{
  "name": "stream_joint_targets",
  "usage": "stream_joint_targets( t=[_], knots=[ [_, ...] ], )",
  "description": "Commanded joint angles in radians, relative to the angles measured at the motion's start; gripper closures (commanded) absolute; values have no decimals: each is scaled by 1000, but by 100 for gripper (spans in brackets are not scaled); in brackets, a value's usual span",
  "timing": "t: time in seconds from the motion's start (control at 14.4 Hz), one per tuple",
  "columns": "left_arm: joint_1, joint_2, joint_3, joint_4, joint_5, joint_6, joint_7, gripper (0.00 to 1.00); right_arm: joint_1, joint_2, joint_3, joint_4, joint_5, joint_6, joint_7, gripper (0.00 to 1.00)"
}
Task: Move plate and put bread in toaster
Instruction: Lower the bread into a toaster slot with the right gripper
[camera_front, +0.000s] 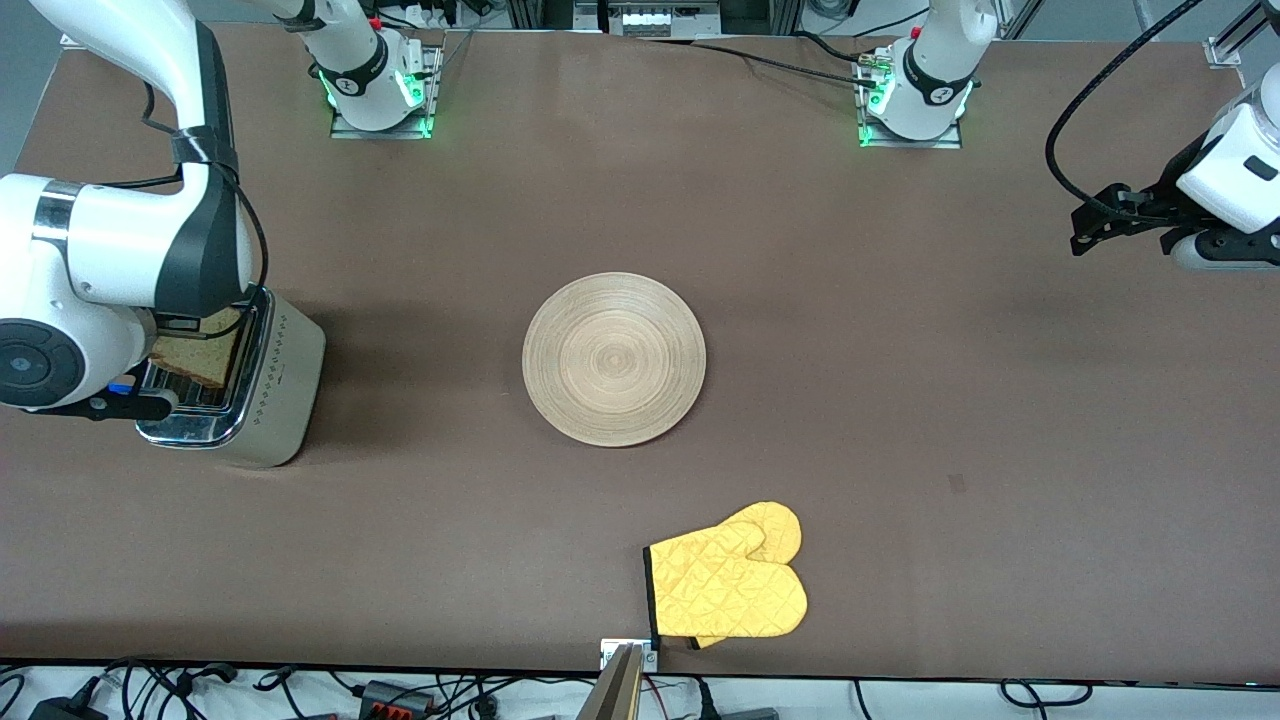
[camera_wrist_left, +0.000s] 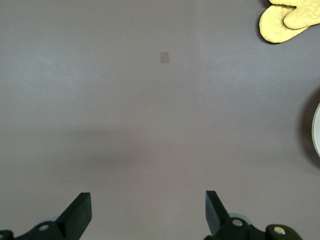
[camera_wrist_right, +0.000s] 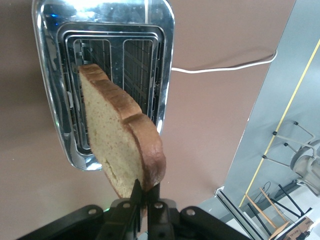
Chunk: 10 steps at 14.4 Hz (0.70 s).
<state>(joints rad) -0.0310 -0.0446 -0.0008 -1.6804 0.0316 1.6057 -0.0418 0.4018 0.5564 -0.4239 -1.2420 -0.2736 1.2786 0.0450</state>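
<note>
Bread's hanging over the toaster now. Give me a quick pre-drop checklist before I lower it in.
1. Grip: right gripper shut on the bread, pinching its lower crust edge. Ok.
2. Slots: both toaster slots look empty, wire guides visible. Ok.
3. Alignment: the slice hangs tilted and partly over the chrome rim, not squarely over a slot. Not ok.
4. Plate: bare, mid-table, apart from the toaster. Ok.
5. Left gripper: open, waiting over bare table at the left arm's end. Ok.
6. Oven mitt: lies nearer the front camera than the plate, out of the way. Ok.
</note>
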Motion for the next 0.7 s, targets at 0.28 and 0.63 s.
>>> stream_joint_targets(
  t=[0.28,0.63],
  knots=[
    [-3,6,2,16,-18,-1,-1,0,3,7,-1,-22,-15,11,15,100],
    [-3,6,2,16,-18,-1,-1,0,-3,14,-3,-19,-15,56,1,100]
  ],
)
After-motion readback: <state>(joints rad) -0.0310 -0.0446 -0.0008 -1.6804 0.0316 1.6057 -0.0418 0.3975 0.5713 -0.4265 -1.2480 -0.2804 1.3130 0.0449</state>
